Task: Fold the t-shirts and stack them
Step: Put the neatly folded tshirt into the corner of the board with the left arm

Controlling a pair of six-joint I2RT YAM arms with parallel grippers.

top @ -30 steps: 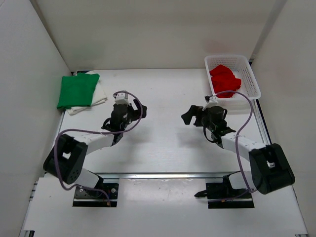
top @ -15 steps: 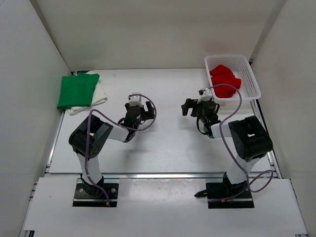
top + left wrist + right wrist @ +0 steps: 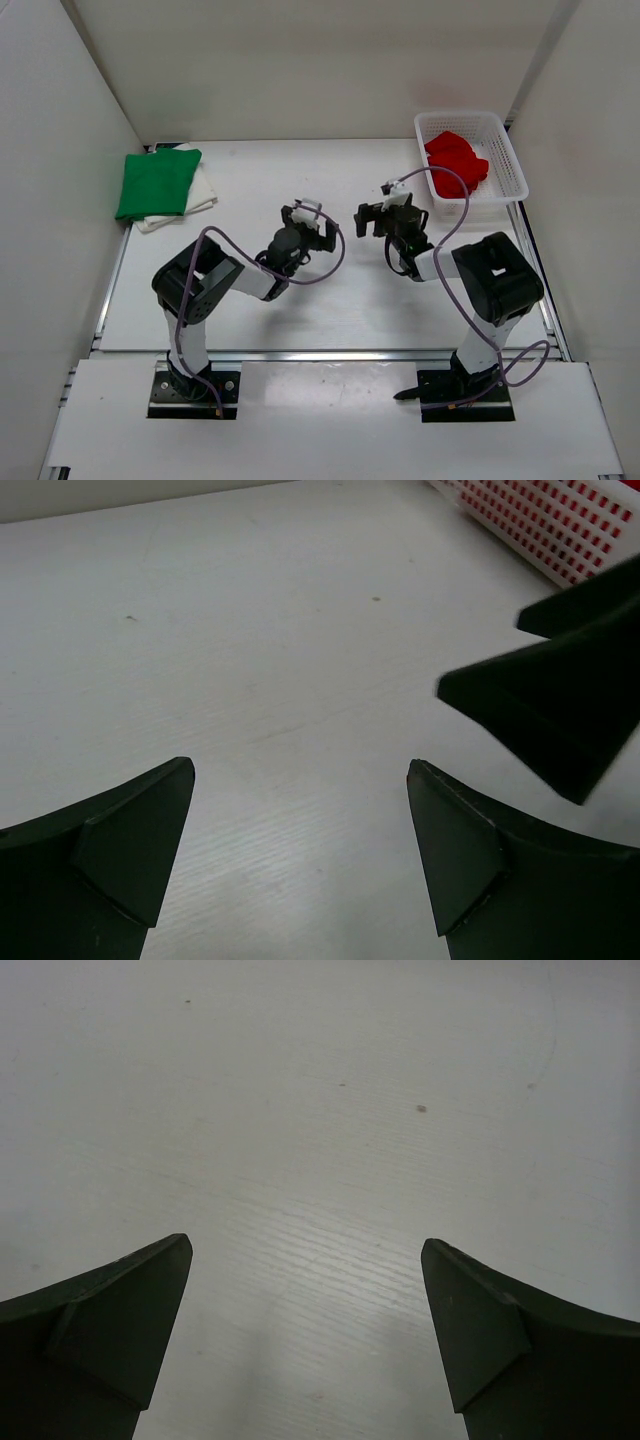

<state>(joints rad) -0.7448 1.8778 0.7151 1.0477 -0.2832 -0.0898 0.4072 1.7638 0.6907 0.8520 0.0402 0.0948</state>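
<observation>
Bright even light; soft shadows; sharp focus.

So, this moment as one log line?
left gripper open; right gripper open; red cloth t-shirt in white mesh basket; green t-shirt atop white t-shirt

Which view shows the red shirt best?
Top external: the red shirt lies crumpled in the basket, with its upper side in plain sight. Left wrist catches only red specks through the basket's mesh at its top right corner. Right wrist shows only table, no shirt.
</observation>
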